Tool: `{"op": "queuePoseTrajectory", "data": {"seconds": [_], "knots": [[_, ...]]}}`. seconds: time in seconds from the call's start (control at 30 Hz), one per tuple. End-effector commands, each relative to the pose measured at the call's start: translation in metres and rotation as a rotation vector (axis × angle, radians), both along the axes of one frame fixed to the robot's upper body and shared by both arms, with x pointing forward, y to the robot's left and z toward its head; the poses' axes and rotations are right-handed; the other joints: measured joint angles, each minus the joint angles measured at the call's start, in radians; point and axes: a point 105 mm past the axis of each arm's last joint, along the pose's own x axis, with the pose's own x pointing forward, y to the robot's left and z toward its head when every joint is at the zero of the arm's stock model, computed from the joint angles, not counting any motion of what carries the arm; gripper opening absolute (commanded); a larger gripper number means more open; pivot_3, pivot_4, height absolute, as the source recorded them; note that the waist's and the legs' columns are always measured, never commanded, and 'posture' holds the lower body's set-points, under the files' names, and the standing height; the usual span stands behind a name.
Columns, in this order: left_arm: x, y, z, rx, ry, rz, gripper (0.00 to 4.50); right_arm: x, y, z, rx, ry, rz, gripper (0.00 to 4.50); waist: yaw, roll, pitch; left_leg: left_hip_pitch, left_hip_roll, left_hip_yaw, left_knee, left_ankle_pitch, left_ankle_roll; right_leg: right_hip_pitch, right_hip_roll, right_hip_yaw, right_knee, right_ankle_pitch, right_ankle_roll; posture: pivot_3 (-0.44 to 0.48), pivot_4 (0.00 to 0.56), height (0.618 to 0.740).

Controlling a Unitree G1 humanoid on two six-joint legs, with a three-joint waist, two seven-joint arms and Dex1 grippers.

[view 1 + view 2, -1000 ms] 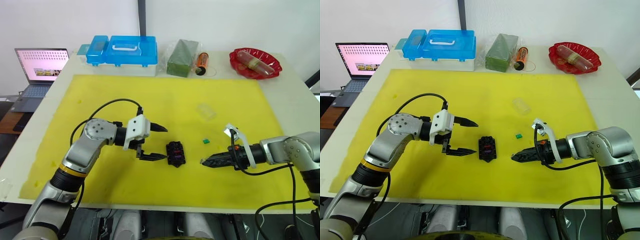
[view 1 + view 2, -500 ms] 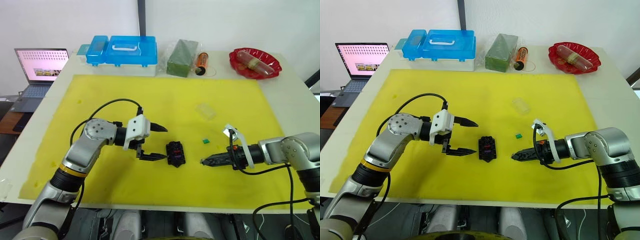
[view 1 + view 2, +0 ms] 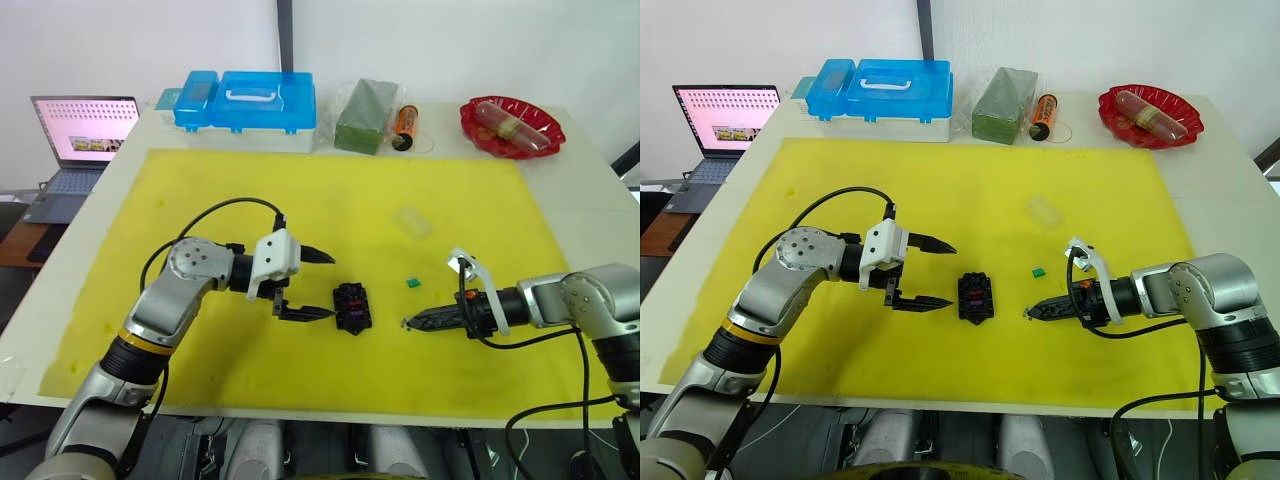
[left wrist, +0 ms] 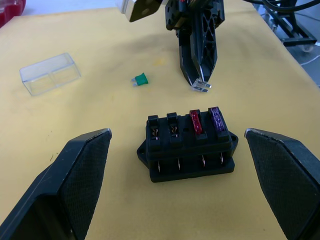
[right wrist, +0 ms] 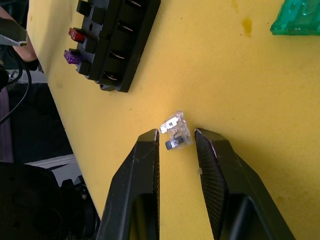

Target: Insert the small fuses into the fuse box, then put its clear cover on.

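The black fuse box (image 3: 352, 307) sits mid-mat with a red and a purple fuse in two of its slots (image 4: 205, 121); the other two slots are bare. My left gripper (image 3: 333, 286) stands wide open just left of the box, touching nothing. My right gripper (image 3: 1028, 315) lies low on the mat to the box's right, its fingers a narrow gap apart around a clear fuse (image 5: 176, 135) resting on the mat. A green fuse (image 3: 410, 282) lies loose behind that gripper. The clear cover (image 3: 411, 222) rests farther back on the mat.
The yellow mat (image 3: 300, 190) covers most of the table. Along its back edge stand a blue plastic case (image 3: 245, 100), a green wrapped block (image 3: 367, 116), an orange cylinder (image 3: 405, 125) and a red bowl (image 3: 510, 125). A laptop (image 3: 80, 135) is open at far left.
The right gripper's fingers have drawn closer together and the clear fuse now shows on the mat between their tips. The left arm and the fuse box have not moved.
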Motion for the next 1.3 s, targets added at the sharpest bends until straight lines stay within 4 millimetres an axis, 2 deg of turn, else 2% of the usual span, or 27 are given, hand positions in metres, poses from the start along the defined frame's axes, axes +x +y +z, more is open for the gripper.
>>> {"op": "queuePoseTrajectory", "data": {"seconds": [0.03,0.1,0.23,0.53,0.6,0.77,1.03,1.3], "knots": [[-0.003,-0.002,0.007,-0.015,-0.029,-0.009,4.5,0.001,0.002,0.004,0.013,-0.016,0.011,1.14,0.0,0.0,0.0,0.0,0.0,0.0,0.0,0.0,0.0,0.0,0.0,0.0,0.0,0.0,0.0,0.0,0.15,0.74],[-0.003,-0.002,0.006,-0.014,-0.029,-0.011,4.5,0.001,0.002,0.004,0.014,-0.017,0.013,1.14,0.0,0.0,0.0,0.0,0.0,0.0,0.0,0.0,0.0,0.0,0.0,0.0,0.0,0.0,0.0,0.0,0.15,0.74],[-0.003,-0.002,0.007,-0.014,-0.031,-0.012,4.5,0.0,0.002,0.004,0.013,-0.019,0.015,0.34,0.0,0.0,0.0,0.0,0.0,0.0,0.0,0.0,0.0,0.0,0.0,0.0,0.0,0.0,0.0,0.0,0.15,0.74],[-0.002,-0.002,0.006,-0.014,-0.033,-0.013,4.5,0.001,0.001,0.004,0.003,-0.031,0.018,0.34,0.0,0.0,0.0,0.0,0.0,0.0,0.0,0.0,0.0,0.0,0.0,0.0,0.0,0.0,0.0,0.0,0.15,0.74],[-0.002,-0.002,0.006,-0.014,-0.034,-0.013,4.5,0.001,0.002,0.005,0.003,-0.035,0.019,0.02,0.0,0.0,0.0,0.0,0.0,0.0,0.0,0.0,0.0,0.0,0.0,0.0,0.0,0.0,0.0,0.0,0.15,0.74],[-0.002,-0.002,0.006,-0.015,-0.034,-0.014,4.5,0.0,0.005,0.009,-0.007,-0.063,0.036,0.0,0.0,0.0,0.0,0.0,0.0,0.0,0.0,0.0,0.0,0.0,0.0,0.0,0.0,0.0,0.0,0.0,0.15,0.74],[0.0,0.0,0.005,-0.011,-0.034,-0.008,4.5,-0.001,0.008,0.026,-0.072,-0.184,0.068,0.0,0.0,0.0,0.0,0.0,0.0,0.0,0.0,0.0,0.0,0.0,0.0,0.0,0.0,0.0,0.0,0.0,0.15,0.74],[0.002,0.005,0.001,0.016,-0.046,-0.004,4.5,0.001,0.016,0.072,-0.296,-0.527,0.206,0.0,-0.001,0.0,0.0,0.0,0.0,0.0,0.0,0.0,0.0,0.0,-0.002,0.0,0.0,0.0,0.0,0.0,0.15,0.74]]}}
